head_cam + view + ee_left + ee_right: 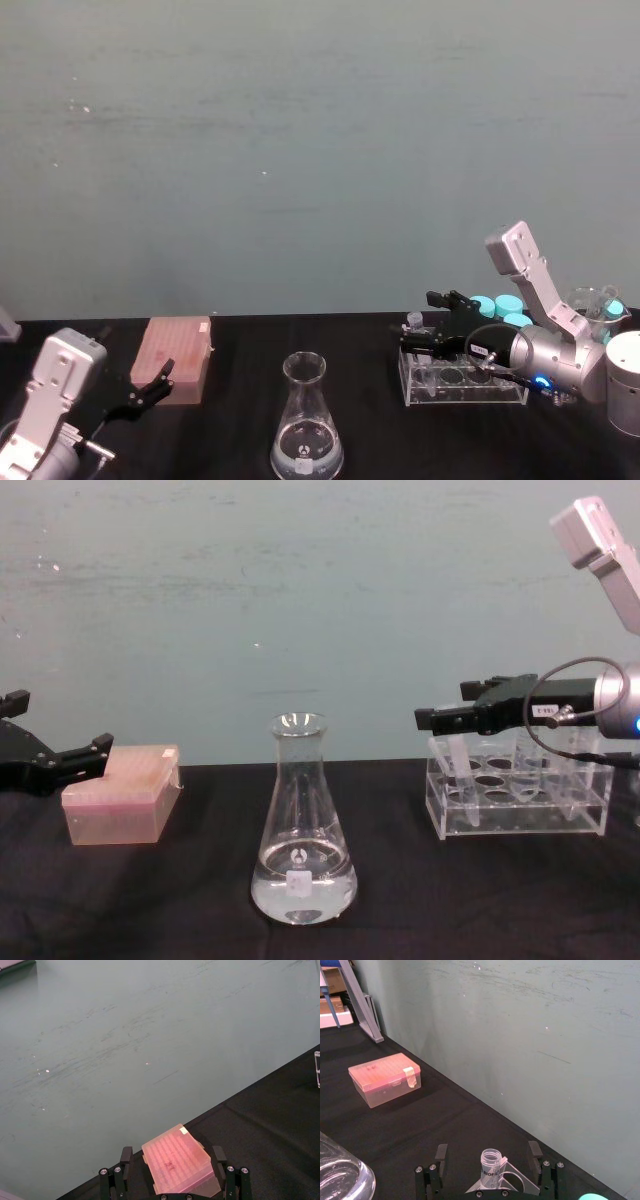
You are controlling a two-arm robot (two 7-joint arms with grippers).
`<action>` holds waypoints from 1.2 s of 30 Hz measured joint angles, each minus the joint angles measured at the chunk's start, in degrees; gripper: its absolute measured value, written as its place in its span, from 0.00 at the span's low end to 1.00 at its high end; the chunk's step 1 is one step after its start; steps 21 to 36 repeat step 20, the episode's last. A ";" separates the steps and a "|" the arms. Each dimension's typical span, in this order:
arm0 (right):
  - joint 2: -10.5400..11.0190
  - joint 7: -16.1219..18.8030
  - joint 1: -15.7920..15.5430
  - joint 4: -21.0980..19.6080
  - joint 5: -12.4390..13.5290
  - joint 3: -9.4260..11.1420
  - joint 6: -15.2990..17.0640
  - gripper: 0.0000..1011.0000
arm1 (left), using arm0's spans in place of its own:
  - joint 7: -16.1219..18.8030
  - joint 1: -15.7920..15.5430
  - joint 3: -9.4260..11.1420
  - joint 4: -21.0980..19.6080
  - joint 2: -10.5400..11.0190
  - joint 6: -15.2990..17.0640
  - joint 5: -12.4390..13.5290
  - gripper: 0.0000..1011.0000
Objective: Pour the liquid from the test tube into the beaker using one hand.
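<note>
The right gripper [432, 322] is hovering with its fingers apart around the tube [491, 1164], which is standing upright in the rack [516, 798] toward the table's [230, 430] right edge. The beaker [306, 430], already holding some liquid [300, 891], is standing leftward at the table's middle. The left gripper [152, 387], fingers apart, is idling beside the pink box [178, 356].

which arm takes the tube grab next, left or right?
Right. The right gripper is open, its fingers either side of the test tube in the rack. The left gripper sits by the pink box, beyond the beaker.
</note>
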 joint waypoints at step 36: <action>0.00 0.00 0.00 0.00 0.00 0.00 0.00 0.99 | 0.00 0.00 0.00 0.00 0.00 0.00 0.00 0.99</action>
